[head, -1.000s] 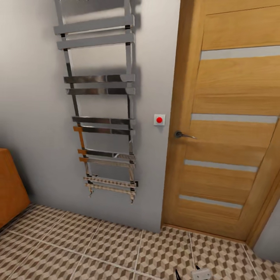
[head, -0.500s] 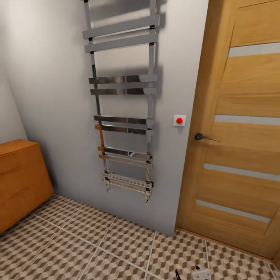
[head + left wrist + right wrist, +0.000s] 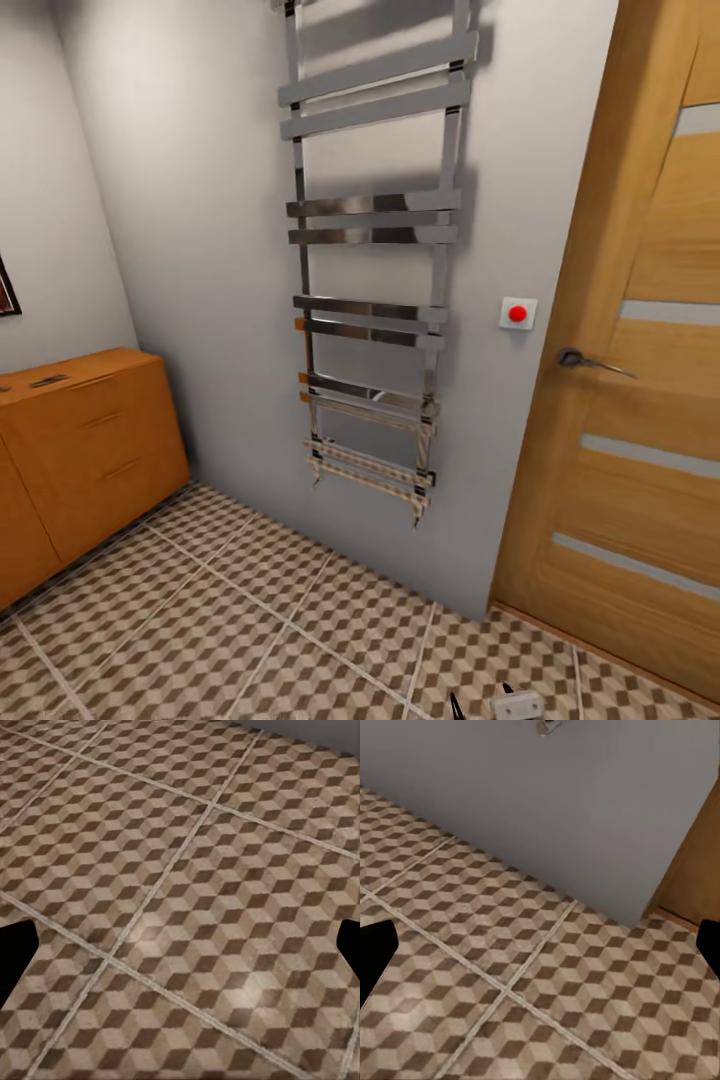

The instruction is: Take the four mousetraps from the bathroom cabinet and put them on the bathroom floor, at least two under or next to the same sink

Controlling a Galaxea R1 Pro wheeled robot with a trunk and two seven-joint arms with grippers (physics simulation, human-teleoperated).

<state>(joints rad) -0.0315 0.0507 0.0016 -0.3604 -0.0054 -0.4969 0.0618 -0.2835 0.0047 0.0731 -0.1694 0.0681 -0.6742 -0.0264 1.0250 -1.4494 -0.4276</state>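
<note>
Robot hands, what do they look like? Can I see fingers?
Not much shows. In the left wrist view the left gripper appears as two flat black finger shapes at the picture's edges, over brown cube-pattern tiles. The right gripper looks the same: plain black tips, no markings or cables. In the head view, at the bottom edge, are two thin black prongs beside a small pale grey block with two dark dots.

cabinet (image 3: 85, 440) cut off at left edge — door (image 3: 640, 400) cropped right
</note>
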